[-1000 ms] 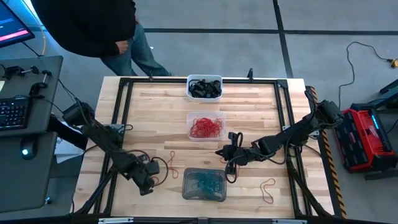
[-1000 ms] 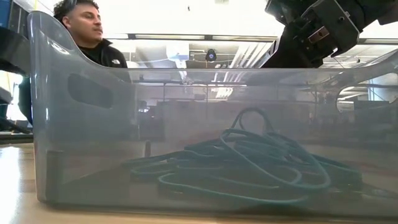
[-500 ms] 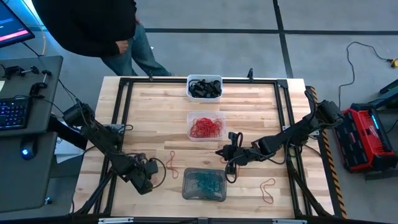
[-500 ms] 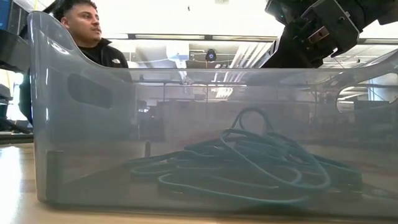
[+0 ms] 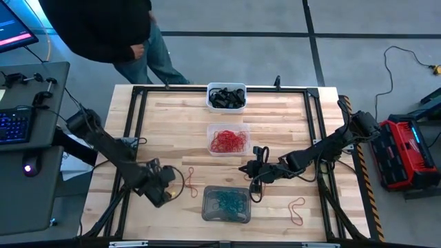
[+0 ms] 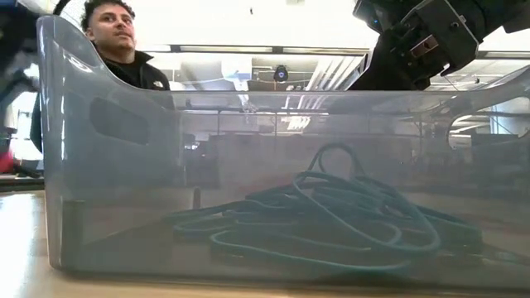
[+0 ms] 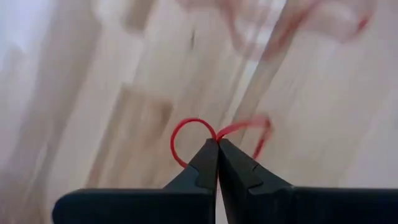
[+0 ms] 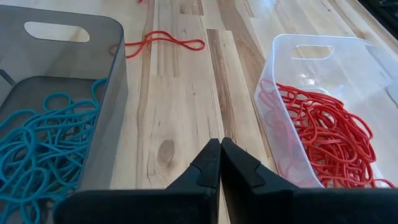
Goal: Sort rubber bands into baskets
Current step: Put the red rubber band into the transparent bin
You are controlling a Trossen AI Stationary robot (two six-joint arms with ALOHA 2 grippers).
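Note:
My left gripper hangs over the table's near left, pointing steeply down, shut on a thin red rubber band. Another red band lies flat on the wood beside it. The white basket at the far edge holds black bands. The clear basket holds red bands, and the grey basket holds teal ones. My right gripper hovers shut and empty between the clear and grey baskets. My left gripper pinches the red band between its two fingertips at a point partway along the loop. A curl of band stands out to either side of the tips. The fingers come from above, slanting down. Whether the band is clear of the wood I cannot tell.
One more red band lies near the table's near right corner. A person stands beyond the far left corner, by a desk with a keyboard. The low view is filled by the grey basket's wall.
My left gripper has risen from the wood and swung a little toward the far edge, tipping less steeply down. My right arm has kept still.

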